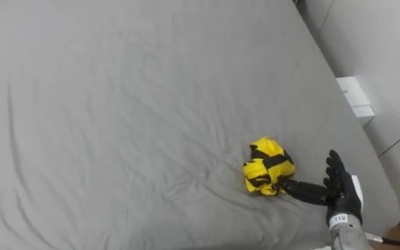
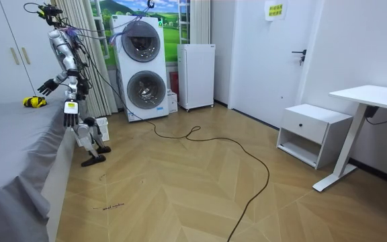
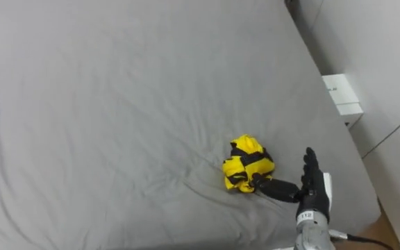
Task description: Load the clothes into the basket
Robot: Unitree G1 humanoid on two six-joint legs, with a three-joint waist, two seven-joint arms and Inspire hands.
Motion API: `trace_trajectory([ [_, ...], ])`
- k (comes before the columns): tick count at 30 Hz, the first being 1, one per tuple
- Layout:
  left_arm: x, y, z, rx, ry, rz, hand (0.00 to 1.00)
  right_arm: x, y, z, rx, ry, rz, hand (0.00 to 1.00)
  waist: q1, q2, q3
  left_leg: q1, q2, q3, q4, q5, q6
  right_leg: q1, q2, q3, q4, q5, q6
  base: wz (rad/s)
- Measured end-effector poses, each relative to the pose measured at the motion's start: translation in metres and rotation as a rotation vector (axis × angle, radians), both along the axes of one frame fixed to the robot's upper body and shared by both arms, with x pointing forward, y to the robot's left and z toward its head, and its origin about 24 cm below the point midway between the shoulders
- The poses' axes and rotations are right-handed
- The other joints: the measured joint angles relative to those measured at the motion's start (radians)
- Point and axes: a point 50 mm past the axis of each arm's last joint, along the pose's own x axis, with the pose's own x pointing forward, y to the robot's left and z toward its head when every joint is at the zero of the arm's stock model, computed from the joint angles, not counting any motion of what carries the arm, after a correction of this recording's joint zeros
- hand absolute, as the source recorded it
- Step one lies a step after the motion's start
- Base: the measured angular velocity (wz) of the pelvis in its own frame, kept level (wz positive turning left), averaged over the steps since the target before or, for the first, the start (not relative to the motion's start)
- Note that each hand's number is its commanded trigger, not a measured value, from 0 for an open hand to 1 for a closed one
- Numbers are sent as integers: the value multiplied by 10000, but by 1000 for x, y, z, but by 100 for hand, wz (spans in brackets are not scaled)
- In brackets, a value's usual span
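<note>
Yellow-and-black garment (image 1: 268,167) lies crumpled on the grey bed (image 1: 117,104), right hand (image 1: 343,194) beside it, fingers (image 1: 334,164) straight.

Right robot hand (image 1: 344,196): black fingers and thumb, white back plate. Just behind the robot hand, a small white tag on a grey cylindrical wrist. Torso silver-grey, hung with dark cables.

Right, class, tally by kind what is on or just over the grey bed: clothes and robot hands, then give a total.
Clothes: 1, the yellow and black garment, bunched up on the grey bed
Robot hands: 1, the right robot hand, open, beside the garment
Total: 2
</note>
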Motion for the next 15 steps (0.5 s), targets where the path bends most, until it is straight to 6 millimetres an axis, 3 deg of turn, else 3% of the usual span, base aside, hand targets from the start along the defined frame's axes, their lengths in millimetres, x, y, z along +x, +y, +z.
trace_trajectory([
  [6, 6, -1, -1, -165, 164, -25, 0, 17, -1, 9, -297, -341, -179, 0, 46, 6, 23, -267, -17, -17, -166, 6, 4, -135, -8, -350, -144, -5, 3, 17],
  [11, 9, 3, -1, -44, 375, -306, 0, 42, -1, 21, -434, -737, -21, 0, 88, 39, 53, -721, -58, -334, -57, 10, 13, -427, -23, -673, -134, -8, 8, 20],
  [15, 18, 0, -1, -311, 322, -671, 0, 51, -4, 12, -654, 150, 34, 0, 446, 69, 70, -936, -82, -507, -55, 61, 66, -561, -82, -906, -151, -23, 33, 18],
])
